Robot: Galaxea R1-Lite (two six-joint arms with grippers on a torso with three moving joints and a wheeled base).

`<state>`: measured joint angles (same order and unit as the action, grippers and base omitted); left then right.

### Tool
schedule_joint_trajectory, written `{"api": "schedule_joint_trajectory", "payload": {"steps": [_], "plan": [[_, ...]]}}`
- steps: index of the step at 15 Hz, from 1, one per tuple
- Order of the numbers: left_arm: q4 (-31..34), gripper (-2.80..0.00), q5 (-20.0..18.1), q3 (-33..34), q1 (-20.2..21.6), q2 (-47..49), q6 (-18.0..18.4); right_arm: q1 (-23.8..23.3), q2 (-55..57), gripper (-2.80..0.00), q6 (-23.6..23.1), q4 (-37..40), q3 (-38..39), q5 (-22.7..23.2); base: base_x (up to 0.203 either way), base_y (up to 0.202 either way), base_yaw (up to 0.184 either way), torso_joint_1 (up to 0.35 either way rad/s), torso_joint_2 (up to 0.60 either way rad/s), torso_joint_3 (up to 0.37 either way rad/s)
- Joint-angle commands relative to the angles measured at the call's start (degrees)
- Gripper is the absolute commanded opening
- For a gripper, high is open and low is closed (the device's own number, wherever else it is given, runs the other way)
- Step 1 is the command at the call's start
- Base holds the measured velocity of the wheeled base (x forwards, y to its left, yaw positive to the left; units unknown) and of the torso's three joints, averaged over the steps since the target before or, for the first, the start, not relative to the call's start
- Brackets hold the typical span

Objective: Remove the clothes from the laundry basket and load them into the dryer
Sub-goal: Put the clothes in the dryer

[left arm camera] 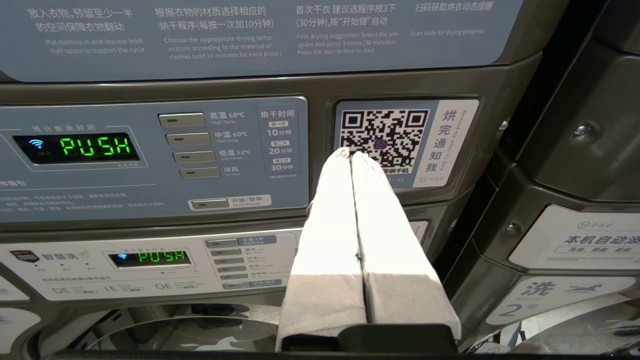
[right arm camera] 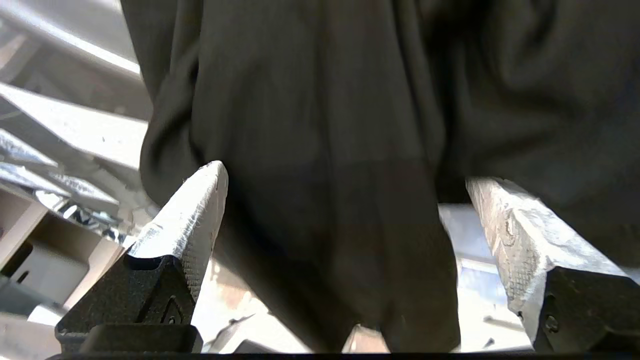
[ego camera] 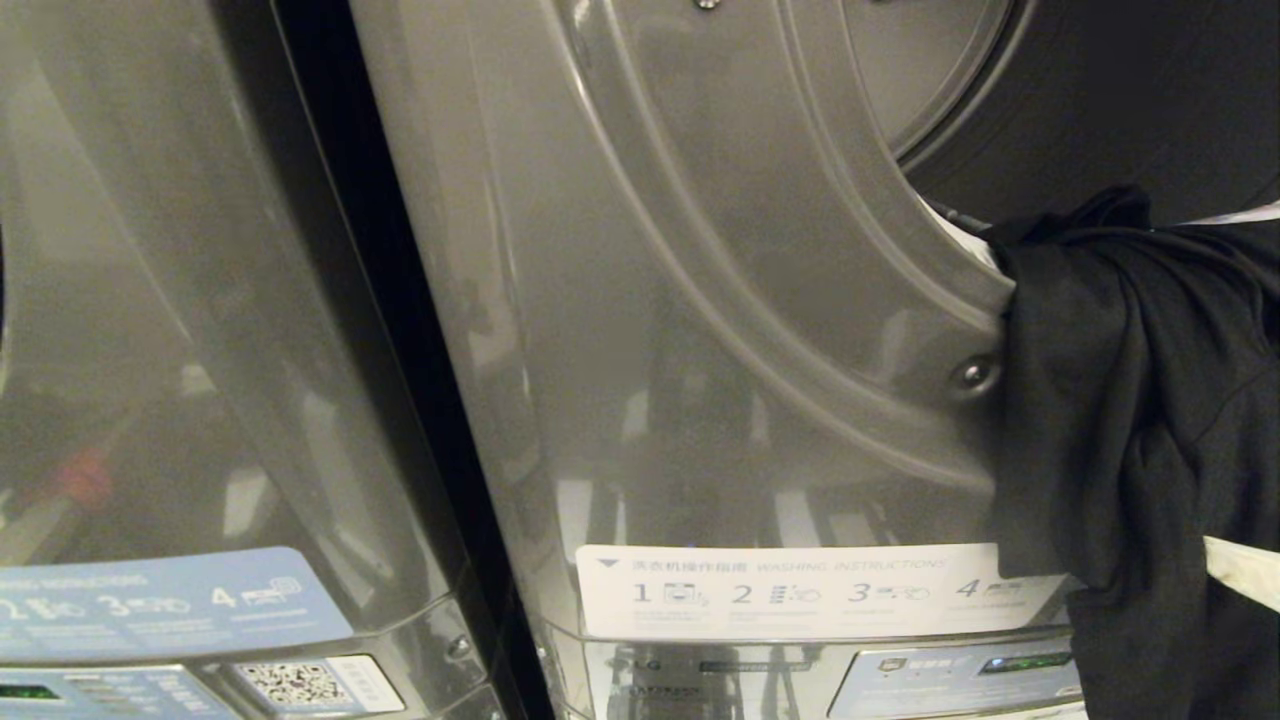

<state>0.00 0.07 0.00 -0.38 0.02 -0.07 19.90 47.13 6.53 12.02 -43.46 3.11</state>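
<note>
Where jaws gape, black garment (right arm camera: 320, 150) between

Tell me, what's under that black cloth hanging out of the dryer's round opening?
The black cloth drapes over the opening's lower rim, down the grey dryer front. It covers the right end of the white instruction sticker and part of the control panel. What else it hides cannot be seen.

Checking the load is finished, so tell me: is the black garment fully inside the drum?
No: the black garment hangs out over the drum opening's rim and down the machine's front.
</note>
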Motion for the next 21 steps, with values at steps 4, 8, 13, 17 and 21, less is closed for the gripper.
{"api": "schedule_joint_trajectory", "payload": {"steps": [4, 8, 13, 17, 21], "plan": [[0.0, -2.8, 0.0, 0.0, 0.0, 0.0, 0.0, 0.1, 4.5, 0.0, -0.3, -4.2, 1.4, 0.1, 0.0, 0.0, 0.0, 0.0, 0.0, 0.0], [0.0, -2.8, 0.0, 0.0, -0.1, 0.0, 0.0, 0.1, 4.7, -2.8, -1.1, -4.7, 1.6, 0.0, 0.0, 0.0, 0.0, 0.0, 0.0, 0.0], [0.0, -2.8, 0.0, -0.1, 0.0, 0.0, 0.0, 0.1, 5.2, -2.8, -2.0, -4.7, 1.5, 0.0, 0.0, 0.0, 0.0, 0.0, 0.0, 0.0], [0.0, -2.8, 0.0, 0.0, 0.0, 0.0, 0.0, 0.1, 4.3, -2.8, -2.3, -4.6, -0.2, -0.2, 0.0, 0.0, 0.0, 0.0, 0.0, 0.0], [0.0, -2.8, 0.0, 0.0, 0.0, 0.0, 0.0, 0.3, 0.9, -2.8, -2.4, -3.8, 0.8, -0.1, 0.0, 0.0, 0.0, 0.0, 0.0, 0.0]]}}
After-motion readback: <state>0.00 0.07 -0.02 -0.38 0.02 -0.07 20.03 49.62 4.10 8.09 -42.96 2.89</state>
